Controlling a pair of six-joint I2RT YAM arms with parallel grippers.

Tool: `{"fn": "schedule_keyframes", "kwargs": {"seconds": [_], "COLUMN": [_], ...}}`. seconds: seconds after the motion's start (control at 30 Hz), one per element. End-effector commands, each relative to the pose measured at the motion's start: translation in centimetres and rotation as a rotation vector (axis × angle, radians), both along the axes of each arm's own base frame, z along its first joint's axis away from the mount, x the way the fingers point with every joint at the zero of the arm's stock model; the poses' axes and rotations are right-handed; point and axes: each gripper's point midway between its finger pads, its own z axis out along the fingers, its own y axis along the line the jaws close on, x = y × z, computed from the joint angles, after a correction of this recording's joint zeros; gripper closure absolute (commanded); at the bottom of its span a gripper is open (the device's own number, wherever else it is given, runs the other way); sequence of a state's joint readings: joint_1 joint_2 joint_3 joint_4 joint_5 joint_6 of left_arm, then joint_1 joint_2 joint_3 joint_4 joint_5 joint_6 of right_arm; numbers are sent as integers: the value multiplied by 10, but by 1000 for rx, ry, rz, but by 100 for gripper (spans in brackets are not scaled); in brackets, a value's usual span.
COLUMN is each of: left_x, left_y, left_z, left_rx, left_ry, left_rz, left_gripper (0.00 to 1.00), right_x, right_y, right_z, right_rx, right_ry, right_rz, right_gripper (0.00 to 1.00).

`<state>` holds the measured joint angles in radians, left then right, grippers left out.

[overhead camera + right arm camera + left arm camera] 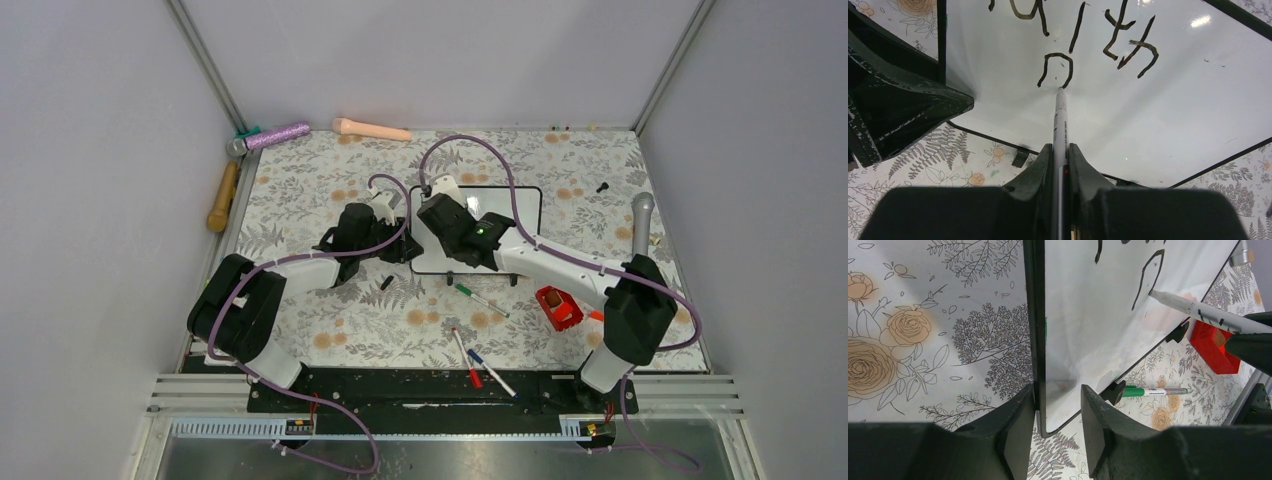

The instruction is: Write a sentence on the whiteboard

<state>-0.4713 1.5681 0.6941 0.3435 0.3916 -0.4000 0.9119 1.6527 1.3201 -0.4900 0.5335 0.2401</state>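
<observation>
Jaws of the right gripper [1060, 150] stood shut on a white marker [1060, 117], its tip touching the whiteboard [1173, 100] at a stroke of the sentence [1077, 27] — only partly written. The left gripper [1058, 405], half open, straddled the board's corner — whether it clamped was unclear. The board sat mid-way on the flowered table [330, 190].

1. The right tool [1060, 150] fills the bottom centre, its two dark fingers pressed against a white marker [1060, 115].
2. The marker's tip touches the whiteboard [1173, 110] at the right foot of an arch-shaped black stroke.
3. Above it runs part of the sentence [1113, 35], its top cut off by the frame edge.
4. The left tool [923, 95] covers the board's left frame.
5. A black foot [1020, 157] stands on the floral counter [923, 165].
</observation>
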Motion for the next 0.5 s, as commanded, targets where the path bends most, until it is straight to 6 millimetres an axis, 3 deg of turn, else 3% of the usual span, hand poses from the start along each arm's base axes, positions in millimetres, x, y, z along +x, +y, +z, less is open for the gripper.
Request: {"fn": "schedule_keyframes", "kwargs": {"seconds": [0.0, 0.23, 0.47], "left_x": [9, 8, 8], "left_y": [-11, -11, -10], "left_z": [27, 27, 28], "left_rx": [-55, -54, -54], "left_ry": [-73, -74, -77], "left_rz": [-28, -29, -28], "left_gripper": [62, 62, 63], "right_x": [-7, -10, -6], "right_y": [-2, -6, -8], "right_z": [13, 38, 40], "right_rx": [40, 115, 96], "right_ry": [-8, -59, -77], "right_rz": [-5, -1, -9], "right_gripper": [100, 100, 100]}}
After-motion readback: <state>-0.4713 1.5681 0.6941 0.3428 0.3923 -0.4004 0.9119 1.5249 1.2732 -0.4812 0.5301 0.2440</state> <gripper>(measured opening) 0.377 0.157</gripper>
